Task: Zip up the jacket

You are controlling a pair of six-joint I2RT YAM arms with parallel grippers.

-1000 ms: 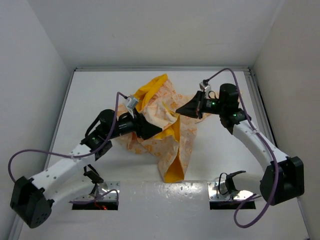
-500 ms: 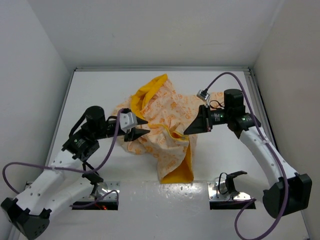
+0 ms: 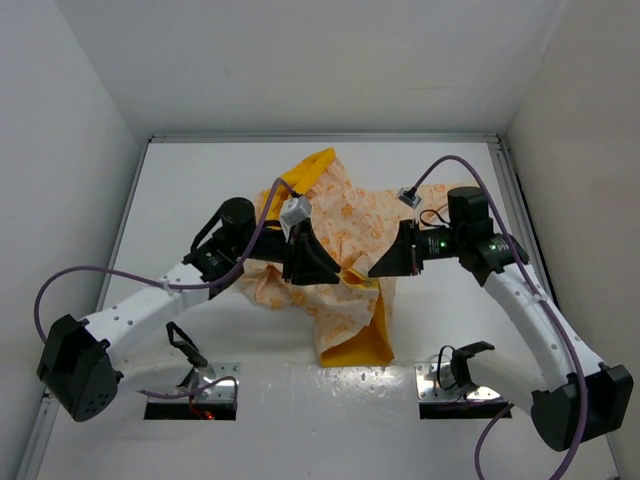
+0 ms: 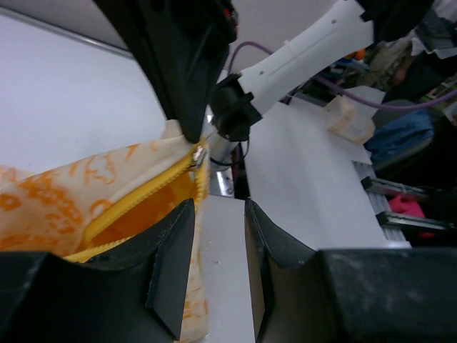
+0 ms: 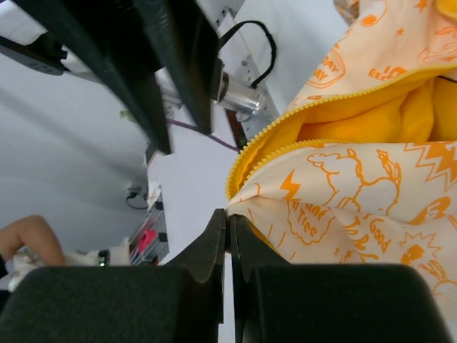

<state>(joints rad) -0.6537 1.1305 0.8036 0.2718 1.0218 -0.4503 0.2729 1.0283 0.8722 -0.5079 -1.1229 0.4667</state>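
The jacket [image 3: 340, 225] lies crumpled mid-table, cream with orange print and its yellow-orange lining showing. My right gripper [image 3: 373, 272] is shut on the jacket's front edge beside the yellow zipper teeth, as its wrist view [image 5: 228, 214] shows on the jacket [image 5: 371, 186]. My left gripper [image 3: 333, 277] is just left of it, open and empty [image 4: 218, 236]. Its left finger [image 4: 171, 264] is next to the jacket's fabric [image 4: 64, 200]. A small metal zipper pull [image 4: 198, 153] hangs where the right gripper's fingers pinch the cloth.
The table's raised rim [image 3: 320, 138] and white walls close in the back and sides. Two metal plates [image 3: 205, 385] [image 3: 462, 383] sit at the near edge by the arm bases. Purple cables loop beside both arms.
My left gripper drew back to the left, then swung right again to the jacket's edge beside the right gripper. The right gripper keeps its hold, and the jacket's lower flap shifted a little.
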